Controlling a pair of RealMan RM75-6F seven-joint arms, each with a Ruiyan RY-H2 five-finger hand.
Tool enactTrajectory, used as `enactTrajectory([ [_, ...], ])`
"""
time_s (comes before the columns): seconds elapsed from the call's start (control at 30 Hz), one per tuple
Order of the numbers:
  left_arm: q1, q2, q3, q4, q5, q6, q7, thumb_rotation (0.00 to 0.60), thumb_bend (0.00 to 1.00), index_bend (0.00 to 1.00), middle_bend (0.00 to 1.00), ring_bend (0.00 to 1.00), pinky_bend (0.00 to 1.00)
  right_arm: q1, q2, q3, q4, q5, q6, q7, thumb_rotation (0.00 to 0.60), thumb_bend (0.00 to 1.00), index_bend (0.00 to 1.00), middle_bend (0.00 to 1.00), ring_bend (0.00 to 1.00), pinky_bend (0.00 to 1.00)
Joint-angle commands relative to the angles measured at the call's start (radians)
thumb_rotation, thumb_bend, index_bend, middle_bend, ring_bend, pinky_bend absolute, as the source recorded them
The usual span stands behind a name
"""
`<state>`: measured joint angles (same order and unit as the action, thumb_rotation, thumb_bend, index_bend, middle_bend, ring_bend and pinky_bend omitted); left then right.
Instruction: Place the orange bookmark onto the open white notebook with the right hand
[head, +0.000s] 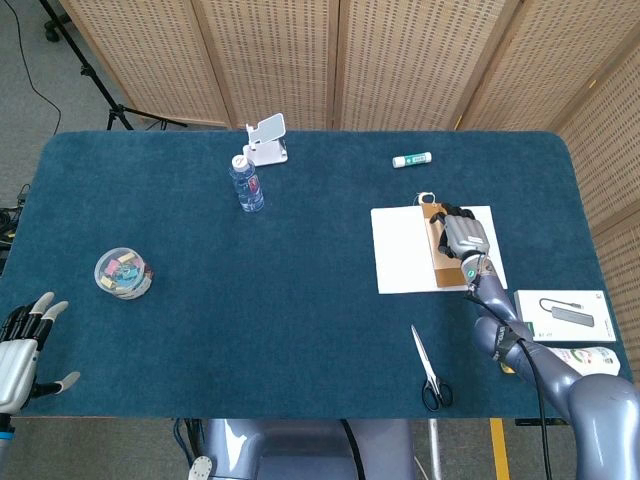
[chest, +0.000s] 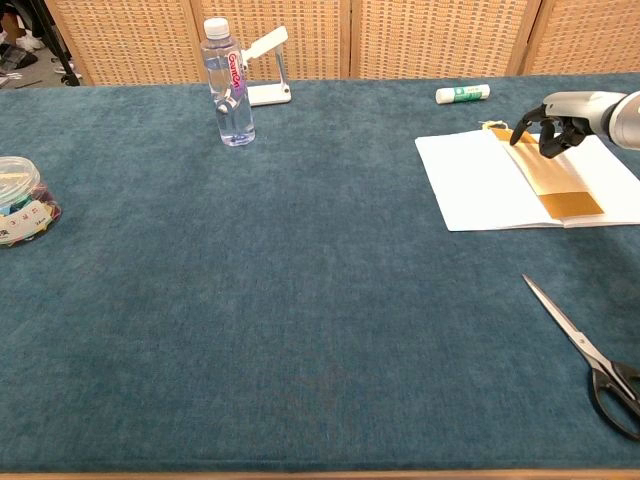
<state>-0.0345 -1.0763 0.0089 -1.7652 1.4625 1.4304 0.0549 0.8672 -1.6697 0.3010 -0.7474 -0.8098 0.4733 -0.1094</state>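
Head view: orange bookmark (head: 437, 247) flat on open white notebook (head: 400, 250), along centre fold. Right hand (head: 464, 237) over its upper part, fingers curled; grasp/contact cannot tell. Left hand (head: 18, 345) at table edge, fingers apart, empty.
Chest view: right hand (chest: 572, 114) fingertips (chest: 545, 150) down by bookmark (chest: 548, 176) top.

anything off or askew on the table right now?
Nothing stands out. The orange bookmark lies flat along the middle of the open white notebook, right hand over its far end. Water bottle stands upright, scissors lie closed near the table's front edge. No spills or damage visible.
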Motion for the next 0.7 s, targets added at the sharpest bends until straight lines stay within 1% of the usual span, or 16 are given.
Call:
enactTrajectory([
  [0.03, -0.001, 0.000, 0.001, -0.001, 0.000, -0.002, 0.001, 0.600, 0.00, 0.00, 0.00, 0.00, 0.00, -0.001, -0.020, -0.008, 0.031, -0.017, -0.012, 0.024, 0.600, 1.00, 0.25, 0.05, 0.00, 0.03],
  [0.43, 0.000, 0.005, 0.004, 0.002, 0.007, 0.004, -0.015, 0.600, 0.00, 0.00, 0.00, 0.00, 0.00, -0.030, -0.053, -0.004, 0.078, -0.009, 0.000, 0.061, 0.600, 1.00, 0.25, 0.05, 0.00, 0.03],
  [0.7, 0.000, 0.009, 0.008, 0.003, 0.014, 0.006, -0.025, 0.600, 0.00, 0.00, 0.00, 0.00, 0.00, -0.047, -0.079, 0.013, 0.098, 0.040, 0.023, 0.049, 0.600, 1.00, 0.25, 0.05, 0.00, 0.03],
])
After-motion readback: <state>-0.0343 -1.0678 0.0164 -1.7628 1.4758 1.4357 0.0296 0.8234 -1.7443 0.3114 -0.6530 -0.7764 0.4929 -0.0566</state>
